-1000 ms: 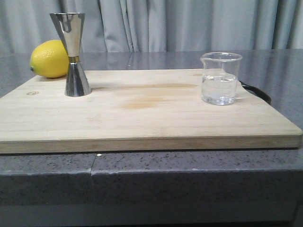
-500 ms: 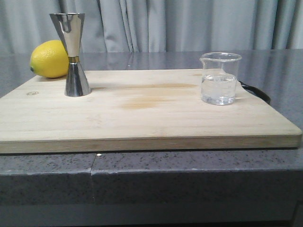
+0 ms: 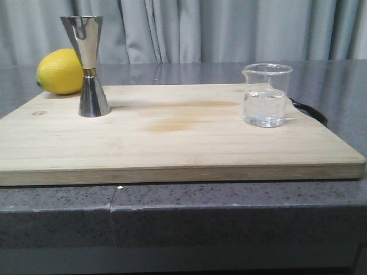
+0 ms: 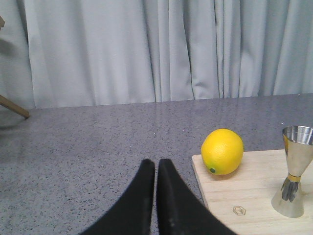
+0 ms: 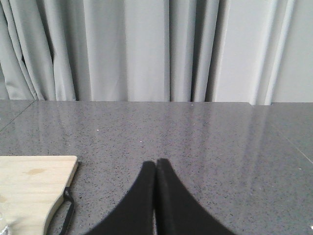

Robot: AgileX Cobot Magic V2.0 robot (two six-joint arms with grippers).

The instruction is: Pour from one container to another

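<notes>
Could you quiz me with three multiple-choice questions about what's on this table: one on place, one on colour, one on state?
1. Where does the jigger stand?
A. on the cutting board
B. on the bare counter
C. inside the beaker

2. What colour is the lemon?
A. green
B. yellow
C. red

3. How are the left gripper jaws?
A. wide open
B. holding the beaker
C. shut, empty

Answers: 1 A, its base rests on the wood. 2 B, plainly yellow. 3 C, the fingers meet with nothing between, and the beaker stands untouched.

soft, even, dim-ish light; faint shadows on the cutting board (image 3: 183,143); slight overall softness
</notes>
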